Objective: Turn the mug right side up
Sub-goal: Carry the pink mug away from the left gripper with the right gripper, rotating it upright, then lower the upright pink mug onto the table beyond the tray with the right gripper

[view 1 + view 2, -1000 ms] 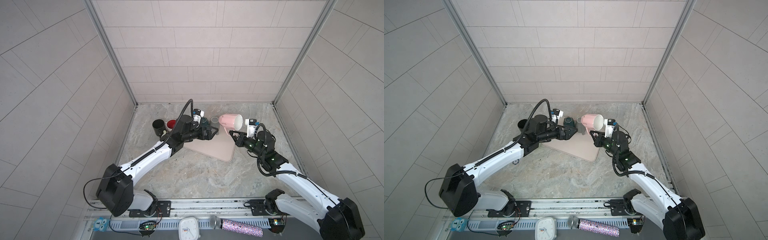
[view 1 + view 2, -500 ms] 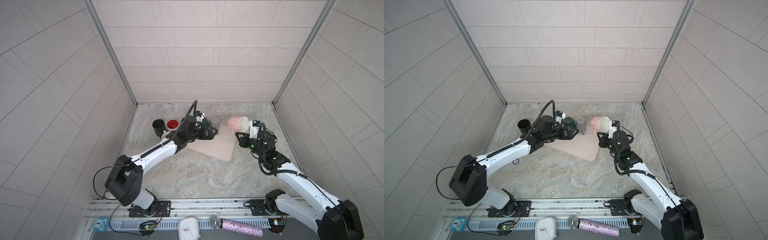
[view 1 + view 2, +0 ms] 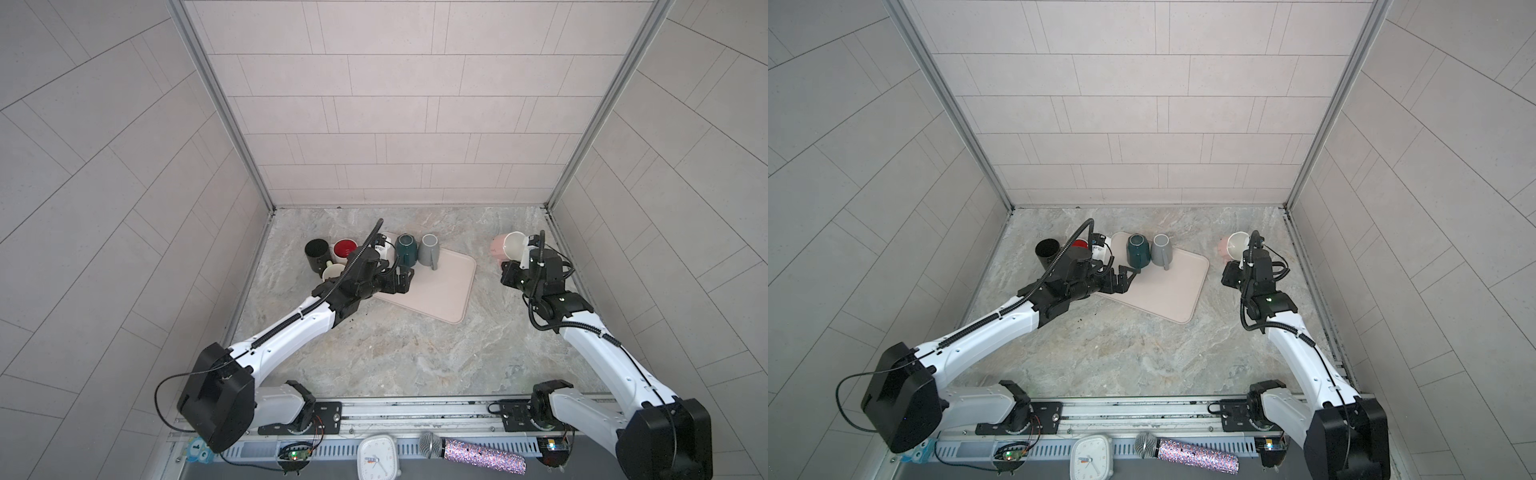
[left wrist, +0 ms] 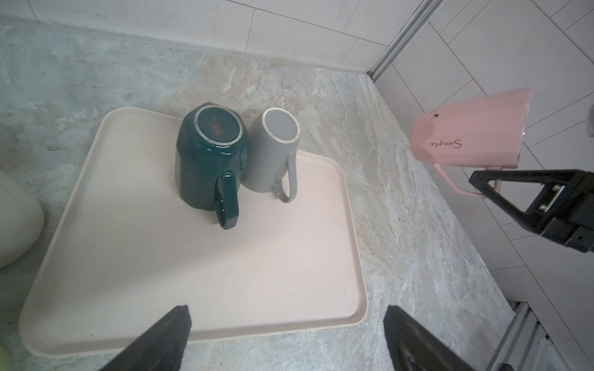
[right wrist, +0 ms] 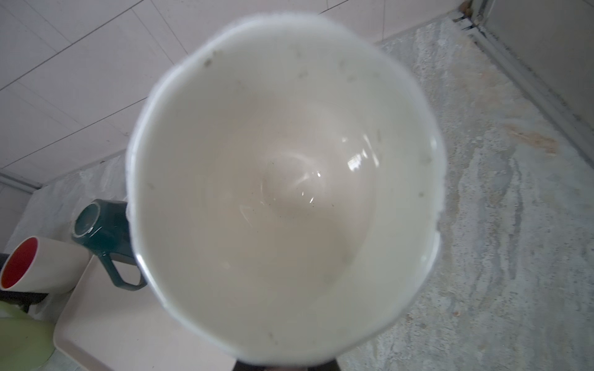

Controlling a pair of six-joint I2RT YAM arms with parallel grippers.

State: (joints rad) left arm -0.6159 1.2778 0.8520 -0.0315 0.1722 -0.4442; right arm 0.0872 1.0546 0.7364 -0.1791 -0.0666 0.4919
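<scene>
i log marble tabletop (image 3: 415, 353), tiled walls (image 3: 395, 104), tray (image 3: 440, 295); left gripper (image 3: 404, 280) spread; right gripper (image 4: 482, 181) pinching pink mug (image 4: 466, 135), 2 o'clock.

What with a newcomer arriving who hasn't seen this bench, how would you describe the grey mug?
Find the pale pink tray on the marble table. At its far edge two mugs stand upside down, side by side. The grey mug is the right one in both top views: slimmer, smooth-walled, thin-handled, unlike the stout, faceted dark green mug.
</scene>
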